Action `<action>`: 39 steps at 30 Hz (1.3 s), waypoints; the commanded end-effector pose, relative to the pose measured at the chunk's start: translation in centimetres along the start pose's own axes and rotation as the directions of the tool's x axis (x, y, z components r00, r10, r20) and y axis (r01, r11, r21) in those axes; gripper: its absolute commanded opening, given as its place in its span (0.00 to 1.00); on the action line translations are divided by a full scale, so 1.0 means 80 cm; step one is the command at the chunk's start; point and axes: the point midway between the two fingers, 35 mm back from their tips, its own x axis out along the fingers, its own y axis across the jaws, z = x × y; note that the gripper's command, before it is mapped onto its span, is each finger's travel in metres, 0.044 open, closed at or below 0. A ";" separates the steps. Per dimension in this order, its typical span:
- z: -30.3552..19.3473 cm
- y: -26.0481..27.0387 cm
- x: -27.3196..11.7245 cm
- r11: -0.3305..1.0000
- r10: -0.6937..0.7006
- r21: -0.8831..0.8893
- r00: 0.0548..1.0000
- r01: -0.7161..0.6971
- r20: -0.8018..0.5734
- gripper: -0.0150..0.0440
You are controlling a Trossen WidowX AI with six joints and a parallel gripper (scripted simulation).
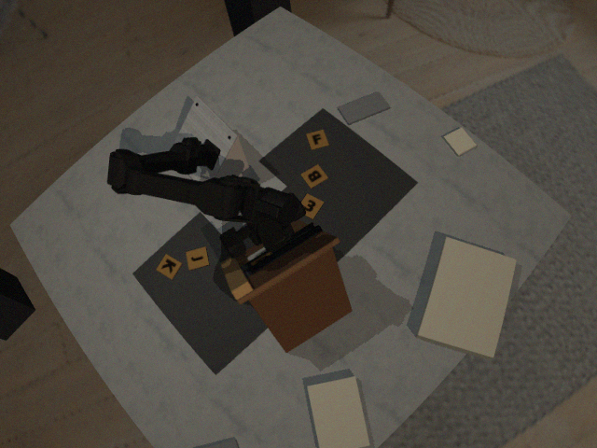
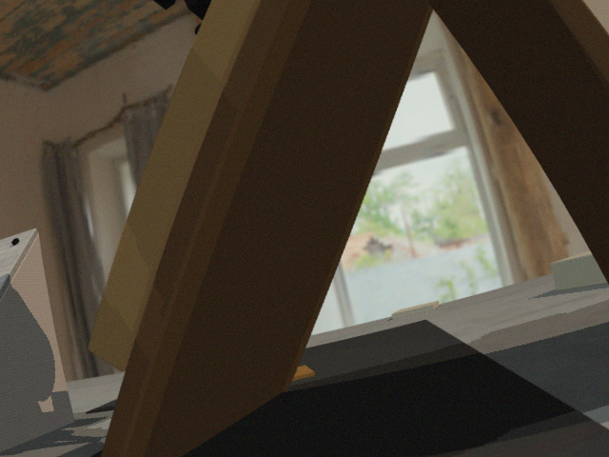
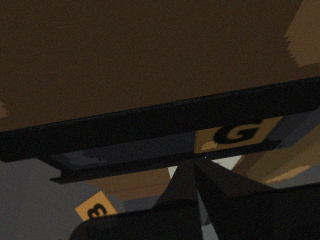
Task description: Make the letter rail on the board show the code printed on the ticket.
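The brown board (image 1: 303, 308) (image 2: 295, 171) (image 3: 150, 60) stands tilted, with the black rail (image 1: 284, 249) across it. The G tile (image 3: 239, 135) sits in the rail's right part in the wrist view, with dark rail on both sides of it. My gripper (image 3: 190, 160) is shut and empty, its tips at the rail's lower lip by the G tile's lower left corner. The white ticket (image 1: 256, 253) (image 3: 230, 162) is mostly hidden, its print unreadable. Loose tiles lie flat: F (image 1: 317, 139), B (image 1: 314, 175), 3 (image 1: 312, 205) (image 3: 97, 206), J (image 1: 197, 258) and K (image 1: 168, 266).
Dark mats (image 1: 216, 332) (image 1: 376, 188) lie under the loose tiles. A tan block (image 1: 238, 284) is at one side of the board. A pale wedge (image 1: 207, 120) (image 2: 29, 339) stands behind the arm. Cream boxes (image 1: 467, 294) (image 1: 337, 414) and a grey slab (image 1: 364, 106) lie around.
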 end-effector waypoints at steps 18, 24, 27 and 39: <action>0.010 0.000 0.009 1.000 0.002 -0.001 1.000 -0.002 0.003 0.25; 0.013 0.000 0.012 1.000 0.002 -0.001 1.000 -0.002 0.003 0.25; 0.014 0.000 0.013 1.000 0.002 -0.001 1.000 -0.002 0.003 0.25; 0.012 -0.004 0.012 1.000 0.002 -0.001 1.000 -0.002 0.003 0.25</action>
